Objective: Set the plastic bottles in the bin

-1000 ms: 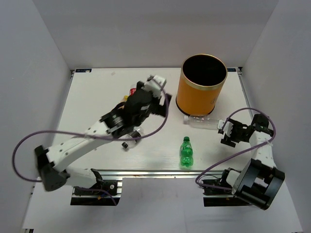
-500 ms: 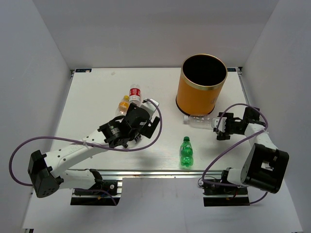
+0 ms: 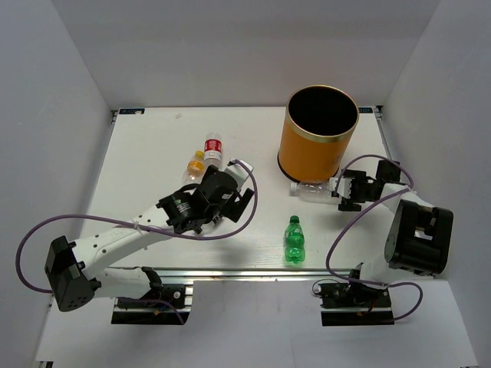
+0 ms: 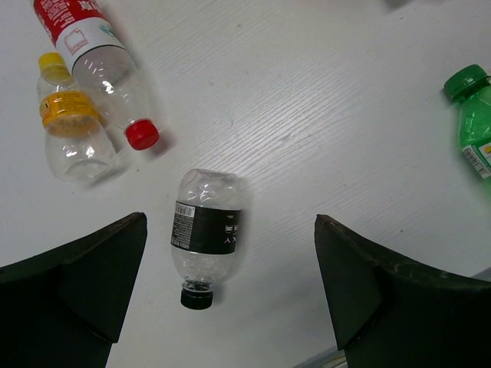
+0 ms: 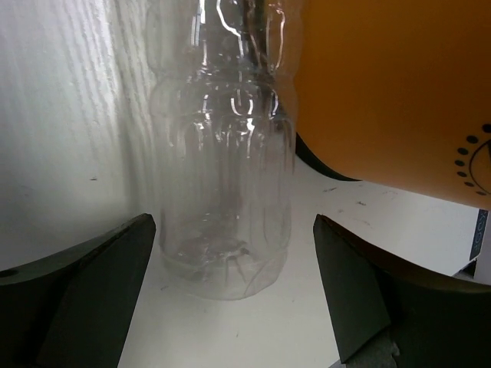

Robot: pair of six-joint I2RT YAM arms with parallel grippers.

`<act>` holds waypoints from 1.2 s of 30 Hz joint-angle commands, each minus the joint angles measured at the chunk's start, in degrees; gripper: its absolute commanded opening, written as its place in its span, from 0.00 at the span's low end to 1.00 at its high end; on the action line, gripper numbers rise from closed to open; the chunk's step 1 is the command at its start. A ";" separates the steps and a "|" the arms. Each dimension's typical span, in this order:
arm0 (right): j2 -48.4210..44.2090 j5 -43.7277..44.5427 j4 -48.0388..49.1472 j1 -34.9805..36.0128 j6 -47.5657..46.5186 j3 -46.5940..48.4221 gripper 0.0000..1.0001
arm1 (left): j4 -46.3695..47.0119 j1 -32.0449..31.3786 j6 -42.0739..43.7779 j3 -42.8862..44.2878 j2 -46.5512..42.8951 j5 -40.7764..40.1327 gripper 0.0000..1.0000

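Observation:
The orange bin (image 3: 318, 138) stands at the back right, also in the right wrist view (image 5: 383, 92). A clear bottle (image 3: 311, 189) lies at its foot. My right gripper (image 3: 343, 193) is open, and the bottle's base (image 5: 222, 230) sits between its fingers without touching. My left gripper (image 3: 222, 211) is open above a black-label bottle (image 4: 207, 230) with a black cap, which the arm hides in the top view. A red-label bottle (image 3: 212, 147) and a yellow-orange bottle (image 3: 196, 163) lie behind it. A green bottle (image 3: 294, 239) lies near the front edge.
White walls close in the table on three sides. A metal rail (image 3: 230, 270) runs along the front edge. In the left wrist view the red-label bottle (image 4: 92, 46), the yellow-orange bottle (image 4: 69, 130) and the green bottle (image 4: 476, 115) lie round the open fingers.
My left arm has pulled back from the far bottles toward the front and now hangs over the black-label bottle. My right gripper has moved left and toward the back onto the clear bottle's base.

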 commanded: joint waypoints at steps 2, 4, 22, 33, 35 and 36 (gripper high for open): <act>3.82 1.42 -0.75 1.41 -0.04 6.17 0.90 | 0.46 -0.20 0.64 -0.60 0.35 2.03 1.00; 6.88 1.77 -3.05 2.11 -1.09 7.94 0.90 | 0.46 -0.20 0.64 -0.60 0.35 2.03 1.00; 3.93 4.85 -14.83 6.60 -11.55 4.26 0.85 | 0.46 -0.20 0.64 -1.13 0.88 3.08 1.00; 7.25 10.12 -21.25 10.37 -6.11 5.48 0.82 | 2.13 -0.20 1.34 -1.66 0.88 8.27 1.00; 9.88 12.13 -22.31 11.16 -4.01 6.10 0.78 | 2.65 -0.20 1.87 -1.66 0.88 8.80 1.00; 10.50 12.49 -22.66 11.52 -2.26 6.97 0.69 | 2.65 -0.20 1.87 -1.66 0.88 8.80 1.00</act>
